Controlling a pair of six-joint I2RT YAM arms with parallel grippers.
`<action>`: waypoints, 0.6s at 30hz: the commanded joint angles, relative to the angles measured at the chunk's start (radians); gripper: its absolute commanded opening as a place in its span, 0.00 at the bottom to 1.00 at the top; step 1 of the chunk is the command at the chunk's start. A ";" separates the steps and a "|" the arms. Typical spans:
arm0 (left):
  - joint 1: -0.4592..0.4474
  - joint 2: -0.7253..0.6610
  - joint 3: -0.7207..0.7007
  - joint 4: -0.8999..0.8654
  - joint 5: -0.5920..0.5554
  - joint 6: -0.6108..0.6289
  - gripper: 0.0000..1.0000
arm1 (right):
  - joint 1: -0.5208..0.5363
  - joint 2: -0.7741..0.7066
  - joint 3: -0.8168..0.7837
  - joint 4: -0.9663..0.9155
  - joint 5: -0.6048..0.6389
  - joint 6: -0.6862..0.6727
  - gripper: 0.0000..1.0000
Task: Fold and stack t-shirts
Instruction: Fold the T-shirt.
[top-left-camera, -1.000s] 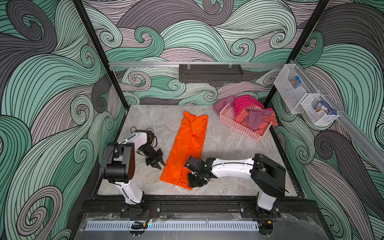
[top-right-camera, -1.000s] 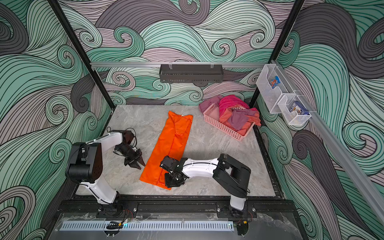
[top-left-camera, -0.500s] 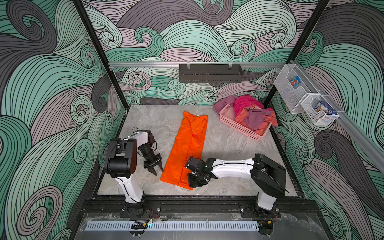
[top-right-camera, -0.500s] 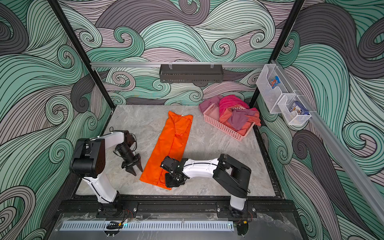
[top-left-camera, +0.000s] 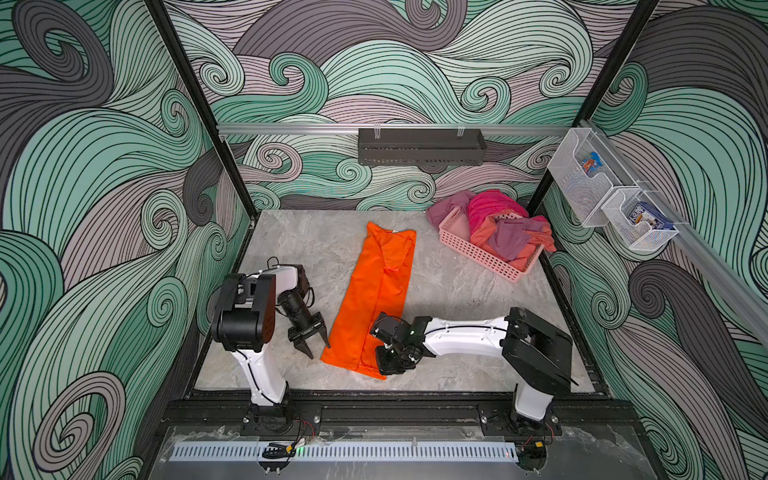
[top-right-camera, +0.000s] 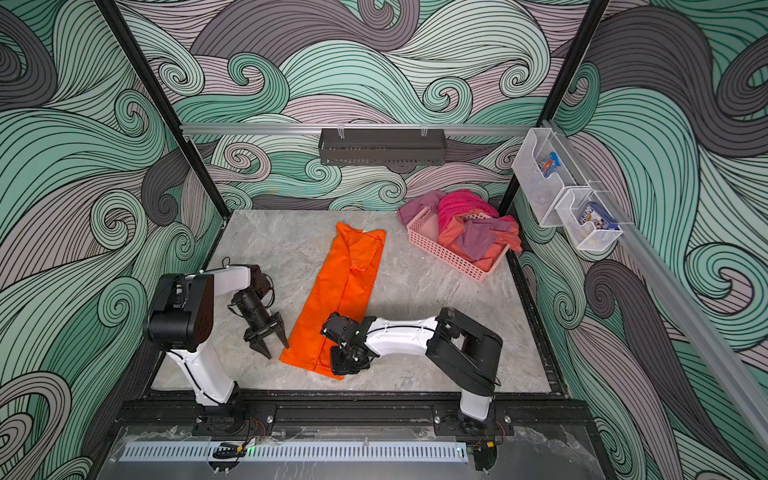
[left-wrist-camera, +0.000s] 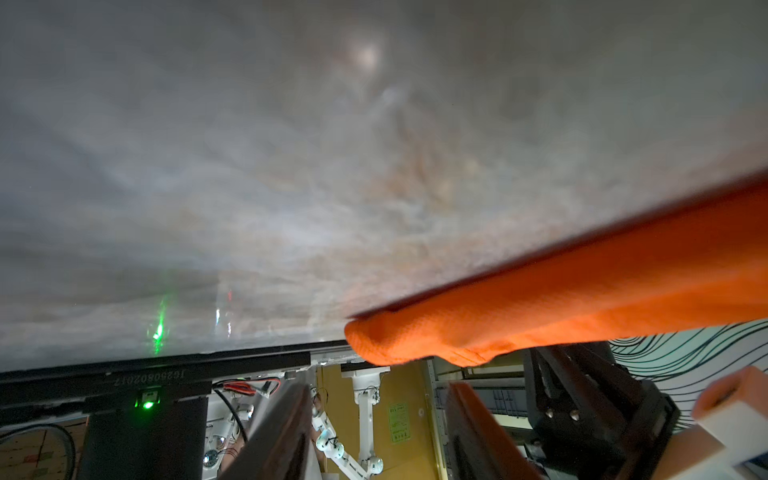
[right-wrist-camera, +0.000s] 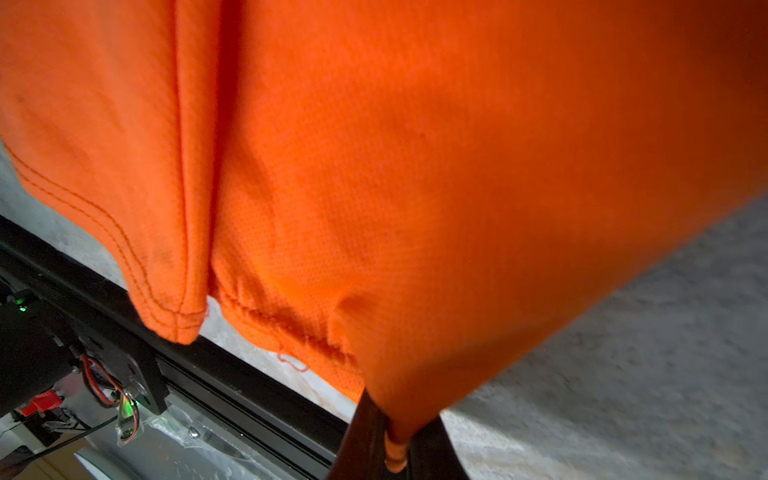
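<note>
Left pincer (top-left-camera: 320, 351): shifted nearer over the last second and spread wider; empty, just beside near-left corner of shirt (top-left-camera: 374, 299). Right pincer (right-wrist-camera: 399, 432): pressed onto shirt's near-right hem corner, pinching it. Shirt: orange, mid-worktop (top-left-camera: 457, 299), a long narrow strip; lengthwise folds judged done, crosswise folds left. Basket (top-left-camera: 478, 253), far right: heaped garments (top-left-camera: 511, 232), seemingly unfolded. Stack: none begun.

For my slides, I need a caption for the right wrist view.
Corner of the orange t-shirt pinched in the right gripper, just above the table.
</note>
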 joint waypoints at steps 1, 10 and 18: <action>-0.002 0.050 0.018 0.038 -0.018 -0.011 0.54 | -0.007 -0.034 -0.011 -0.056 0.031 -0.011 0.14; -0.015 0.120 0.028 0.099 0.018 -0.013 0.46 | -0.035 -0.068 -0.009 -0.084 0.033 -0.032 0.13; -0.050 0.051 0.048 0.122 0.017 -0.024 0.33 | -0.073 -0.086 -0.016 -0.100 0.026 -0.051 0.02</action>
